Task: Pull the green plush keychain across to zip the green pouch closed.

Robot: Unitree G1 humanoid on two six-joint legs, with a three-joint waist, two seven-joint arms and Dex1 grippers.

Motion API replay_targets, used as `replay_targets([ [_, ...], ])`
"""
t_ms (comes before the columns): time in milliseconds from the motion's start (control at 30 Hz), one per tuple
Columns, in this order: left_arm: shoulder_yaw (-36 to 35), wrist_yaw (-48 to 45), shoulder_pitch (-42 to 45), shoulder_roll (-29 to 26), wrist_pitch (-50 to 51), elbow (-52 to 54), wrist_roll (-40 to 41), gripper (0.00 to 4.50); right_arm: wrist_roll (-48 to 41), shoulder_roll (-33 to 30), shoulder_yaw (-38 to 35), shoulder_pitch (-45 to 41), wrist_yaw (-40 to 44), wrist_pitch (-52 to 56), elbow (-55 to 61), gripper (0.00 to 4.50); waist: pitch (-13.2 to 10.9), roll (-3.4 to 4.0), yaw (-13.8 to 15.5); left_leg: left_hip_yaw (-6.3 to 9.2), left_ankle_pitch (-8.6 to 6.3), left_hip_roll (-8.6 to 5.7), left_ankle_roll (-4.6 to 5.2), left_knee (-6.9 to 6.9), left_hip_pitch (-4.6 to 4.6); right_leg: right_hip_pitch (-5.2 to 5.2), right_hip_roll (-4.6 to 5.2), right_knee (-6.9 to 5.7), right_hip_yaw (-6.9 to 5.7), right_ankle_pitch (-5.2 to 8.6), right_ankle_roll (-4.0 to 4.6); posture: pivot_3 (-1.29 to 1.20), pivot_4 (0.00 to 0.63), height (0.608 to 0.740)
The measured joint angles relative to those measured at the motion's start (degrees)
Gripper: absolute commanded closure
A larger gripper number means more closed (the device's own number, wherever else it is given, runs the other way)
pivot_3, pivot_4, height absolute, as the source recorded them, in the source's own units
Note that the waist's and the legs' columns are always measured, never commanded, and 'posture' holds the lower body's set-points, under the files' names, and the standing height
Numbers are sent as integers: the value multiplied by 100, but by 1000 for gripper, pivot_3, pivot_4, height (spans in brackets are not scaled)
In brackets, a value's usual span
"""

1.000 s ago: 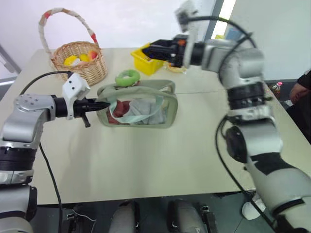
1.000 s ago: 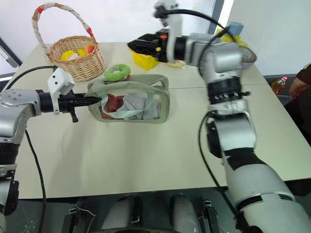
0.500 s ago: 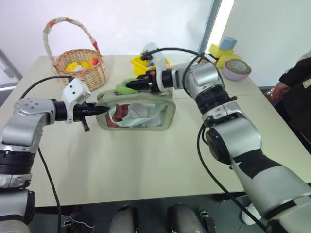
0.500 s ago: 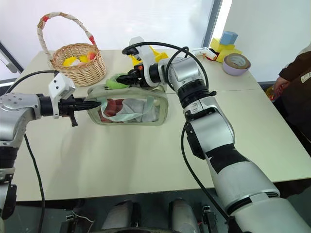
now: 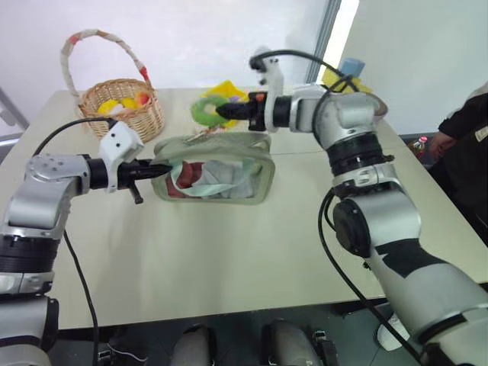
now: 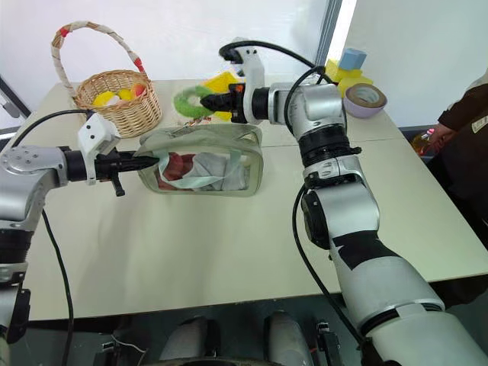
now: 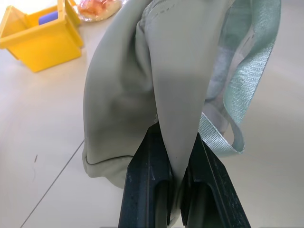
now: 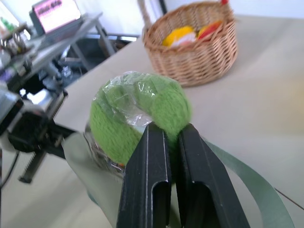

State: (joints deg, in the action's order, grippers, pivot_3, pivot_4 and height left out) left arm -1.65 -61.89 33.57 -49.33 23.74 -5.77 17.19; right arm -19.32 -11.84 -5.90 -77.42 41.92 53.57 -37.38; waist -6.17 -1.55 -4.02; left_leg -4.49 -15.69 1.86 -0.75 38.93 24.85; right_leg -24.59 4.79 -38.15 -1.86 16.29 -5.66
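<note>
Though its zipper is hidden, green pouch (image 5: 217, 169) pinched by left gripper (image 7: 176, 178) | right gripper (image 8: 171, 142) clamps green plush keychain (image 8: 137, 114).

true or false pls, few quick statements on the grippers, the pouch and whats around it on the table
1. The right gripper is shut on the green plush keychain. True.
2. The left gripper is open, clear of the green pouch. False: it is shut on the pouch's fabric end.
3. The wicker basket lies tipped on its side. False: it stands upright.
4. A yellow bin sits on the table behind the pouch. True.
</note>
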Motion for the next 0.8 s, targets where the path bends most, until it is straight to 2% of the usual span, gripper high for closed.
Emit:
replay_targets([
  [133,7,29,-31,0,-64,133,11,4500,8,-239,-11,545,-659,309,1163,4418,14,2,13,2,0,-1,0,1,0,0,2,-2,1,0,0,0,0,739],
  [200,-26,85,-228,-29,-46,55,7,4500,378,-1013,14,1176,-1190,326,2191,4418,21,-4,84,11,-1,-4,1,3,0,5,9,-4,2,0,0,0,0,739],
  [267,-68,117,-291,-6,-58,9,53,4500,610,-1409,-15,1833,-1565,375,2872,4418,34,-12,117,5,-1,-6,1,3,1,5,10,2,2,0,0,0,0,739],
  [367,-14,147,-230,77,-53,40,51,4500,804,-1391,59,2526,-2159,423,3589,4418,70,41,81,-4,1,-3,-1,0,-8,3,-2,1,8,0,0,0,0,739],
  [433,32,176,-212,134,-53,38,52,4500,816,-1383,25,2660,-2407,508,3824,4418,79,56,47,-6,2,-2,-2,-10,-16,3,-4,1,13,0,0,0,0,739],
  [500,68,196,-198,180,-56,6,49,4500,779,-1123,-258,2852,-2723,685,4180,4418,97,48,4,-4,2,1,-3,-13,-21,6,-9,0,13,0,0,0,0,739],
  [567,86,235,-183,210,-56,-172,-31,4500,671,-282,-802,3409,-3230,1066,4515,4418,172,27,-13,-4,2,2,-3,-27,-47,20,-11,1,15,0,0,0,0,739],
  [600,86,246,-176,210,-56,-240,-50,4500,648,-45,-893,3594,-3325,1176,4527,4418,185,30,-15,-6,2,2,-3,-28,-51,25,-11,3,15,0,0,0,0,739],
  [667,86,254,-156,221,-56,-364,-97,4500,506,903,-1046,4209,-3622,1433,4498,4418,224,33,-12,-9,7,0,-10,-32,-52,26,-11,5,16,0,0,0,0,739],
  [733,94,256,-49,267,-59,-439,-149,4500,455,1507,-783,4627,-3732,1513,4300,4418,233,44,-8,-9,7,-2,-12,-34,-51,25,-11,6,19,0,0,0,0,739],
  [800,98,260,54,287,-62,-459,-186,4500,609,1454,-127,4751,-3700,1301,4193,4418,235,42,-8,-4,6,-6,-10,-33,-48,25,-8,7,20,0,0,0,0,739],
])
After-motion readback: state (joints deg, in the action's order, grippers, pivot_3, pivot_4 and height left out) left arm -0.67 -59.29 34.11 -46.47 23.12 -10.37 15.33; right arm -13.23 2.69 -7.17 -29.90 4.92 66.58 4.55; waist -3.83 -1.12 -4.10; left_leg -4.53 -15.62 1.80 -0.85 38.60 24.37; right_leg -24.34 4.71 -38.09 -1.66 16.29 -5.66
